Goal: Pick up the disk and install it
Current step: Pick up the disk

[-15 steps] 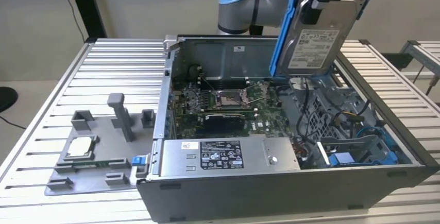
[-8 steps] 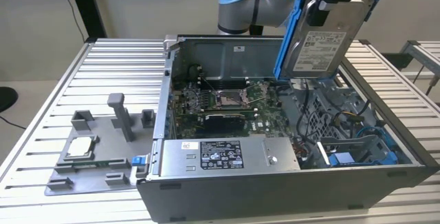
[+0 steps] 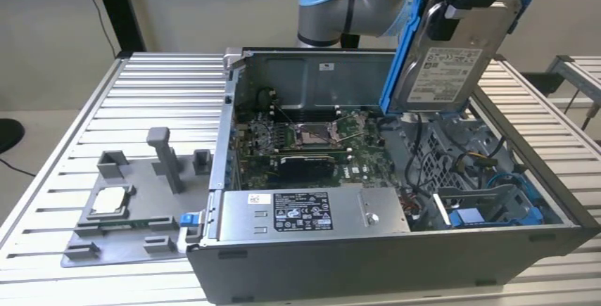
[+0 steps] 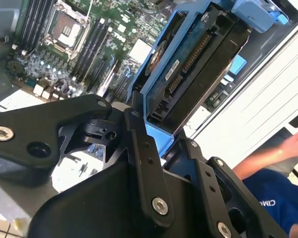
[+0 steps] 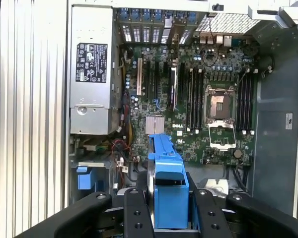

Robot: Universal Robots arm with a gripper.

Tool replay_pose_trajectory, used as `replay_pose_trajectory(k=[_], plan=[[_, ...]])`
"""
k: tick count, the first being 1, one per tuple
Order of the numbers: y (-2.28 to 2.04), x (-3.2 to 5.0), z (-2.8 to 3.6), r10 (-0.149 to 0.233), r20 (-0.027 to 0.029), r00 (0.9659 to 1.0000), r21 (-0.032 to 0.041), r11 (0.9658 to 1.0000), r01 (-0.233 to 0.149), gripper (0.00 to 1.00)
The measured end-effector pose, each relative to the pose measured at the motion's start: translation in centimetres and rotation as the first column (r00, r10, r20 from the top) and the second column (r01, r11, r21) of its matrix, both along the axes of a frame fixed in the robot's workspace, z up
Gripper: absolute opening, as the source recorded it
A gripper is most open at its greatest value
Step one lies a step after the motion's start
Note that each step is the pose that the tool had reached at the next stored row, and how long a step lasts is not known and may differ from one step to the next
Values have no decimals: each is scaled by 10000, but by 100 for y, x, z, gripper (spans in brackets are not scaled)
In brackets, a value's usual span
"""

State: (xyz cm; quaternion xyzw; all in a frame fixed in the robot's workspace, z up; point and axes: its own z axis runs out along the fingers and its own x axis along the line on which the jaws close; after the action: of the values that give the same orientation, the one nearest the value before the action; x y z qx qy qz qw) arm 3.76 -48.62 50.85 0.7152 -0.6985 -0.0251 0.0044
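The disk (image 3: 449, 63) hangs upright above the back right of the open computer case (image 3: 376, 257). It is silver with a white label and a blue frame (image 5: 169, 183). My gripper (image 3: 474, 0) is shut on its upper end, and the black fingers (image 5: 136, 213) clamp the blue frame from both sides in both wrist views. In the second wrist view the disk's (image 4: 198, 64) connector edge points down toward the case. The motherboard (image 5: 188, 99) lies far below it.
A grey power supply box (image 3: 310, 211) with a white sticker fills the case's front. A drive bay with blue parts (image 3: 488, 207) is at the exterior view's right. A grey fixture (image 3: 131, 207) holds a small silver chip (image 3: 108, 199). A person's arm (image 4: 268, 153) is beside the table.
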Motion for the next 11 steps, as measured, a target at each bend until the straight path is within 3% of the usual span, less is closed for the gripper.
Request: replay_pose_trajectory(k=[11], plan=[[-139,120,-1,-42,0,10000,0,10000,42,0]])
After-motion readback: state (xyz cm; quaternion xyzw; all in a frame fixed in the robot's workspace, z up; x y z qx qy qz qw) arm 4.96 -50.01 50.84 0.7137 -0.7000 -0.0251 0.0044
